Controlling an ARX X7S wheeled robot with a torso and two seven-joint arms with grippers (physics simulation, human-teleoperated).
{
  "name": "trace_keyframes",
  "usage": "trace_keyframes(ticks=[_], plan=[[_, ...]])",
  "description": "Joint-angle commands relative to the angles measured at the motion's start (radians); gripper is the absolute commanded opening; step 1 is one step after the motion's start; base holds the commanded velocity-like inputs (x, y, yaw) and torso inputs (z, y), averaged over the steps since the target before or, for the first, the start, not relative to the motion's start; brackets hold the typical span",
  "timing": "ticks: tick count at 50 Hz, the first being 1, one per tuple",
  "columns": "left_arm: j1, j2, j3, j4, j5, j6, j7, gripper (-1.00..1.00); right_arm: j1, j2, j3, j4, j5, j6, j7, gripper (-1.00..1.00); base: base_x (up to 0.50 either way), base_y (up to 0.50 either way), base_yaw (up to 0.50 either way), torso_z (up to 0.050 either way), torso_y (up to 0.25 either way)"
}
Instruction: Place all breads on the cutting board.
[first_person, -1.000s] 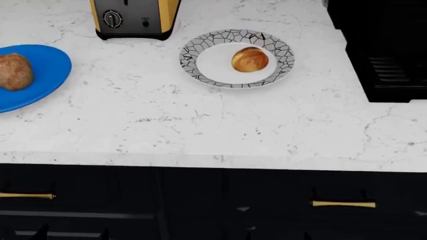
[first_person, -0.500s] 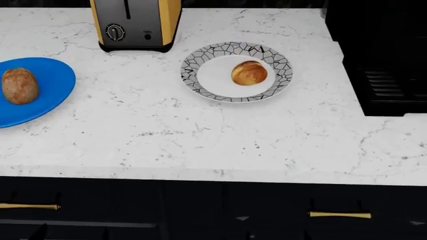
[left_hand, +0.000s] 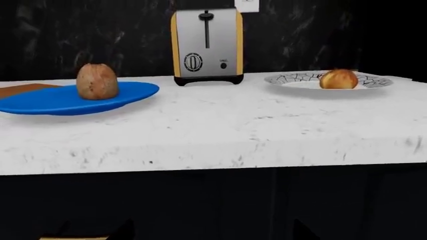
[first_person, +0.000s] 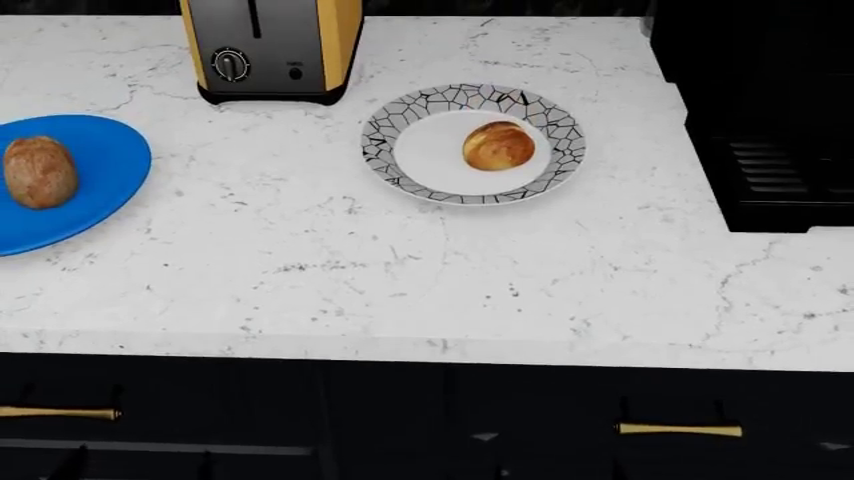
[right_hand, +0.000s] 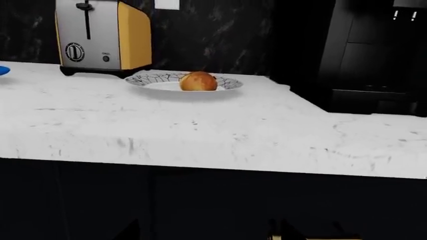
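Observation:
The golden-orange roll (first_person: 499, 146) lies on a white plate with a black crackle rim (first_person: 387, 120) at mid counter; it also shows in the right wrist view (right_hand: 198, 81) and the left wrist view (left_hand: 338, 79). The dull brown roll (first_person: 39, 172) sits on the round blue plate (first_person: 114, 150), also in the left wrist view (left_hand: 97, 81). Only a brown sliver of the cutting board (left_hand: 23, 89) shows, behind the blue plate. My left gripper (left_hand: 210, 232) and right gripper (right_hand: 203, 232) hang below the counter's front edge, jaws wide apart and empty.
A silver and yellow toaster (first_person: 271, 45) stands at the back of the white marble counter (first_person: 400, 260). A black appliance (first_person: 774, 110) fills the right side. Dark drawers with brass handles (first_person: 678, 430) run under the counter edge.
The head view shifted so that the counter and plates sit lower in the picture than one second ago. Nothing has moved on the counter, and the last half second shows no change.

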Motion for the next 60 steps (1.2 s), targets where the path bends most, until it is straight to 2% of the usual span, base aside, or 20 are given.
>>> trace_keyframes(ticks=[1,3,13,16,18,22,24,26,28,31,33,37,41,47,52,60], plan=[[-0.008,-0.02,-0.006,0.269,-0.037,-0.26,-0.045,1.0,0.01,0.037,-0.025,-0.258,-0.012,0.252,0.012,1.0,0.0,0.0,0.0,0.0,0.0],[-0.038,-0.027,-0.014,0.409,-0.062,-0.426,-0.062,1.0,0.037,0.046,-0.018,-0.367,0.002,0.381,0.011,1.0,0.0,0.0,0.0,0.0,0.0],[-0.194,-0.052,-0.015,0.733,-0.138,-0.903,-0.088,1.0,0.138,0.078,0.004,-0.638,0.045,0.703,0.006,1.0,0.0,0.0,0.0,0.0,0.0],[-0.256,-0.047,-0.03,0.829,-0.169,-1.052,-0.103,1.0,0.181,0.088,0.008,-0.72,0.06,0.803,0.003,1.0,0.0,0.0,0.0,0.0,0.0],[-0.296,-0.017,-0.081,0.878,-0.218,-1.149,-0.099,1.0,0.21,0.093,0.009,-0.768,0.069,0.863,0.0,1.0,0.0,0.0,0.0,0.0,0.0],[-0.4,-0.014,-0.087,0.992,-0.272,-1.344,-0.143,1.0,0.285,0.095,0.019,-0.86,0.093,1.0,-0.001,1.0,0.0,0.0,0.0,0.0,0.0],[-0.448,-0.061,-0.116,0.993,-0.466,-1.378,-0.283,1.0,0.314,0.093,0.026,-0.89,0.105,1.045,-0.004,1.0,0.0,0.0,0.0,0.0,0.0],[-0.538,-0.141,-0.157,0.993,-0.766,-1.414,-0.482,1.0,0.365,0.095,0.043,-0.927,0.124,1.117,-0.013,1.0,0.0,0.0,0.0,0.0,0.0],[-0.606,-0.161,-0.227,0.992,-0.998,-1.48,-0.619,1.0,0.411,0.099,0.051,-0.965,0.137,1.19,-0.015,1.0,0.0,0.0,0.0,0.0,0.0],[-0.695,-0.157,-0.319,0.969,-1.266,-1.577,-0.803,1.0,0.476,0.116,0.075,-1.001,0.196,1.273,0.008,1.0,0.0,0.0,0.0,0.0,0.0],[-0.745,-0.186,-0.315,0.911,-1.468,-1.566,-0.996,1.0,0.516,0.175,0.097,-1.001,0.359,1.283,0.12,1.0,0.0,0.0,0.0,0.0,0.0],[-0.822,-0.27,-0.234,0.859,-1.708,-1.469,-1.244,1.0,0.577,0.272,0.138,-1.0,0.679,1.286,0.348,1.0,0.0,0.0,0.0,0.0,0.0],[-0.894,-0.327,-0.17,0.854,-1.814,-1.399,-1.361,1.0,0.653,0.311,0.178,-1.0,0.895,1.321,0.489,1.0,0.0,0.0,0.0,0.0,0.0],[-0.945,-0.378,-0.106,0.868,-1.856,-1.314,-1.42,1.0,0.749,0.345,0.233,-0.992,1.128,1.372,0.643,1.0,0.0,0.0,0.0,0.0,0.0],[-1.005,-0.53,0.033,0.907,-1.828,-1.102,-1.424,1.0,0.854,0.36,0.263,-0.965,1.403,1.419,0.859,1.0,0.0,0.0,0.0,0.0,0.0],[-1.034,-0.603,0.102,0.927,-1.797,-0.994,-1.418,1.0,0.859,0.365,0.28,-0.964,1.44,1.375,0.874,1.0,0.0,0.0,0.0,0.0,0.0]])
